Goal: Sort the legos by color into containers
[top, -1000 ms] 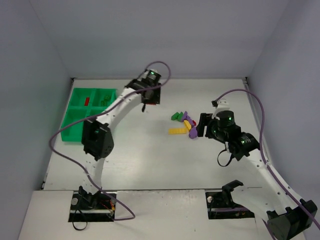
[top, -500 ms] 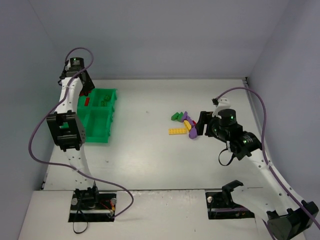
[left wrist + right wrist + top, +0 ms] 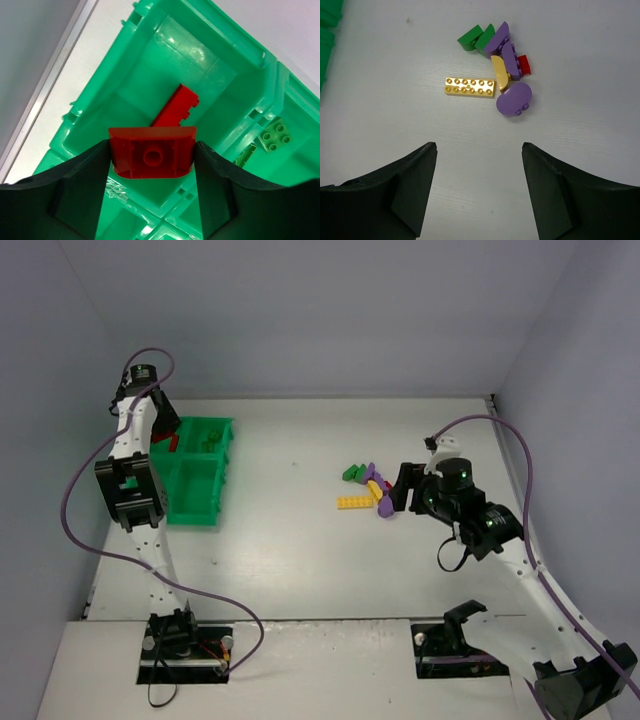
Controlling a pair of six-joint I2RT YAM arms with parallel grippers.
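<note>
My left gripper (image 3: 152,151) is shut on a red lego (image 3: 151,157) and holds it above the far left compartment of the green tray (image 3: 150,60). Another red lego (image 3: 175,106) lies in that compartment. Green legos (image 3: 276,135) lie in the compartment beside it. In the top view the left gripper (image 3: 163,432) hangs over the tray's (image 3: 198,510) far left corner. My right gripper (image 3: 479,146) is open and empty, a little short of a pile: a long yellow lego (image 3: 470,85), purple legos (image 3: 514,98), green legos (image 3: 469,39) and a small red lego (image 3: 523,64).
The tray stands at the table's far left edge, close to the left wall (image 3: 60,390). The lego pile (image 3: 365,488) lies right of the table's middle, with the right gripper (image 3: 400,490) beside it. The left arm's purple cable (image 3: 75,490) loops beside the tray.
My left arm has swung from the table's middle over to the far left corner of the tray, carrying the red lego. The right arm has barely moved.
</note>
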